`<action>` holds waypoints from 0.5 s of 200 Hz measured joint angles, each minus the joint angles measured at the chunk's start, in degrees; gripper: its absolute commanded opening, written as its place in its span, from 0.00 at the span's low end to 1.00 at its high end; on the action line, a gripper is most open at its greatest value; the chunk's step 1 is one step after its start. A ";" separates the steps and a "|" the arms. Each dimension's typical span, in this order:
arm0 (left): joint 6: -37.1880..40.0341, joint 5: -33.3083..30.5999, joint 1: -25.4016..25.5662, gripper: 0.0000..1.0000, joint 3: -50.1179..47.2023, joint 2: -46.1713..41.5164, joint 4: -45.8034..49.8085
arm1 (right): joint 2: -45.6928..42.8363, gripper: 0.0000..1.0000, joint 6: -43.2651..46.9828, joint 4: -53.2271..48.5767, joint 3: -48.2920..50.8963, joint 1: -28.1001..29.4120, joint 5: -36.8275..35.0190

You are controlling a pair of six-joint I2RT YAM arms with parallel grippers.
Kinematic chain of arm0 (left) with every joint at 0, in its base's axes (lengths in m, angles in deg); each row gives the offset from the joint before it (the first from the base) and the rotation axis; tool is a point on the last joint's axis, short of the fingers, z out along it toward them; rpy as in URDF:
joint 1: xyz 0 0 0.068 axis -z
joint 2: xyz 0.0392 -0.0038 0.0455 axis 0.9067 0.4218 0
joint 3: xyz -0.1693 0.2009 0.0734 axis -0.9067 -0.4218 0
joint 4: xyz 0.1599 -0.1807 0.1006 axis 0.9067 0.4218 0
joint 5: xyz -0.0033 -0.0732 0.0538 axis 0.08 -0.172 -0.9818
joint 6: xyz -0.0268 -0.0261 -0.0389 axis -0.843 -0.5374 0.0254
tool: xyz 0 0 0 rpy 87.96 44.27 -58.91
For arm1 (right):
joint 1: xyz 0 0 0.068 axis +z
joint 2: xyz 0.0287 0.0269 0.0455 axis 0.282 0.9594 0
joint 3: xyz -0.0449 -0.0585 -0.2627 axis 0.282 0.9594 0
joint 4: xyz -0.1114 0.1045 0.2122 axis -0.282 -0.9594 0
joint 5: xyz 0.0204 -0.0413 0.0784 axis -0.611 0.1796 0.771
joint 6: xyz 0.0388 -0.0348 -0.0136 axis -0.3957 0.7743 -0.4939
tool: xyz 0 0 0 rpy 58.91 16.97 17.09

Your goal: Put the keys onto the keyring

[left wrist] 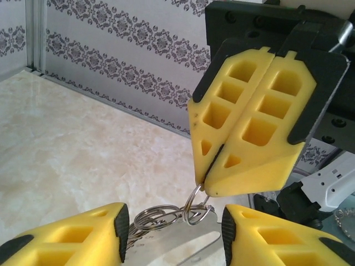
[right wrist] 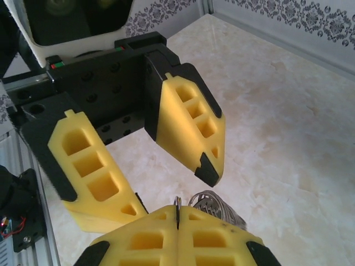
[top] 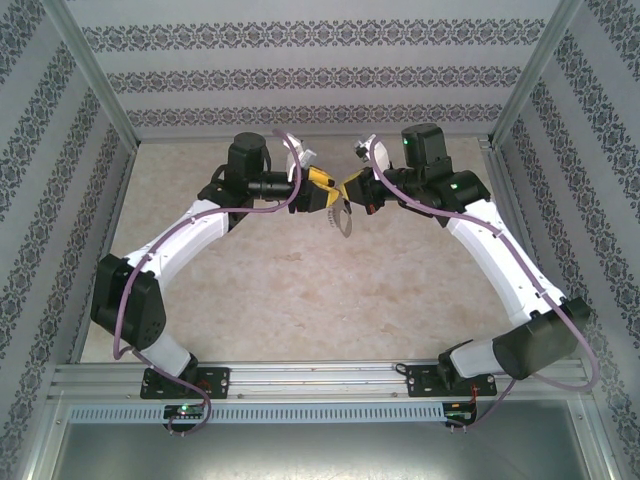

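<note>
The right gripper (right wrist: 177,215) is pressing its fingers flat together, and their very tips are pinching one small ring (left wrist: 194,198) of the keyring (top: 343,222). The left gripper (left wrist: 173,221) is standing partly open. Its fingers are spread across the keyring's flat grey plate, and the plate and the bunched rings are lying between the pads. The keyring is hanging clear of the table (top: 300,300), and only the right gripper is carrying it.

The left wrist view is showing the pinch from the side: the ring is sticking out below the shut yellow tips and linking down into the cluster of rings. The right wrist view is showing instead how wide the left fingers (right wrist: 89,177) are spreading, with coils of the rings lying just past its own tips. From above, both grippers are meeting tip to tip over the table's far middle, near the far edge, and the keyring is dangling just under them.
</note>
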State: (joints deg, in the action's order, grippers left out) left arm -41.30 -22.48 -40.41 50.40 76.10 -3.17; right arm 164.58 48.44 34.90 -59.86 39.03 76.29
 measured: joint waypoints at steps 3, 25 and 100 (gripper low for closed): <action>-0.42 0.13 0.00 0.43 0.00 0.04 -0.20 | -0.07 0.00 0.00 0.13 0.00 0.00 0.04; -1.88 0.68 0.07 0.43 0.00 0.07 -2.58 | -0.22 0.00 -0.02 0.63 0.02 0.00 0.44; -6.43 3.41 0.15 0.29 -0.04 0.15 -7.89 | -0.22 0.00 -0.26 1.75 0.13 0.00 0.83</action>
State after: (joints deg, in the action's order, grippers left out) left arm -47.73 -19.07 -40.26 50.35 76.25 -11.06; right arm 164.36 48.17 36.65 -59.73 39.03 77.12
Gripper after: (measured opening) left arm 0.342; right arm 0.048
